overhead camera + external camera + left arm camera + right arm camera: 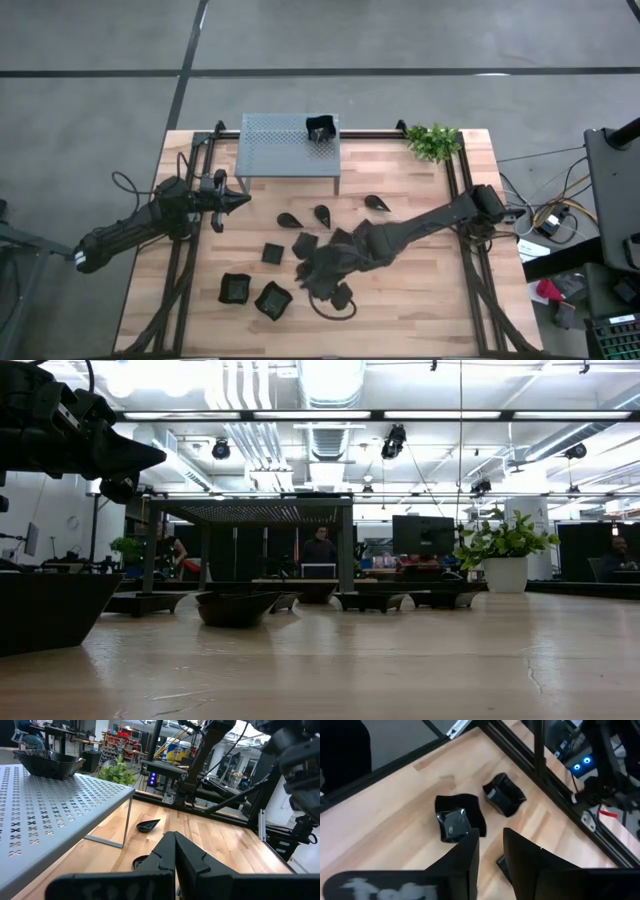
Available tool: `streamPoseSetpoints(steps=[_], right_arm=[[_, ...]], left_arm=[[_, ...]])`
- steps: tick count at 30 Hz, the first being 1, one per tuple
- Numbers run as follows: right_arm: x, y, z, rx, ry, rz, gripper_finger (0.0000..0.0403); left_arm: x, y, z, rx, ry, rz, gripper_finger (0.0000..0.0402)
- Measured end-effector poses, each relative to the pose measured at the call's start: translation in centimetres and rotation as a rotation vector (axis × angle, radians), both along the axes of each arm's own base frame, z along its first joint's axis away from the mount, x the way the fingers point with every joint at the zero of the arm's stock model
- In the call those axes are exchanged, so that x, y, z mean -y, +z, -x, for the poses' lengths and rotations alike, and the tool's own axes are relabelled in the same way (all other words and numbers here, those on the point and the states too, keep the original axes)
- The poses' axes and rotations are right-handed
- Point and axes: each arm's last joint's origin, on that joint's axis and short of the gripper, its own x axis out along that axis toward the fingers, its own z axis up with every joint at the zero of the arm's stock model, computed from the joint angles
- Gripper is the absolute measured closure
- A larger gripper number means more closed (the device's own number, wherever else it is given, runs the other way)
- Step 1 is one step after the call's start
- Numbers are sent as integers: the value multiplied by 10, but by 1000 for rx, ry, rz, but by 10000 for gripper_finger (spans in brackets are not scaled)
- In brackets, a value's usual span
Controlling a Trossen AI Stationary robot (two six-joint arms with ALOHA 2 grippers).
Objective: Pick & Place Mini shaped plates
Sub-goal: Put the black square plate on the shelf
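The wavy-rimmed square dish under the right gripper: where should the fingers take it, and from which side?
Probably from straight above, on one raised wall of the wavy-rimmed square dish: one finger inside the bowl, one outside. It sits upright and open on the wooden table, so the rim is exposed, while its flat base gives no edge. The right gripper hangs over it, nearly shut.

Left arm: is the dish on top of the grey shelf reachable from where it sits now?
Probably yes. The left gripper, fingers shut, hangs beside the shelf's near-left corner, and the black dish sits in the open at the far-right end of the top. Nothing stands between them; it would need to rise and stretch across.
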Motion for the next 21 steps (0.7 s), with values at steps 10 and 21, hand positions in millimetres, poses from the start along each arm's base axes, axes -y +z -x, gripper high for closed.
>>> streamPoseSetpoints(steps=[10, 21], right_arm=[[-24, -34, 10, 50, 140, 11, 328], [-35, -48, 16, 104, 77, -21, 260]], left_arm=[[0, 0, 0, 0, 0, 0, 399], [0, 0, 0, 0, 0, 0, 399]])
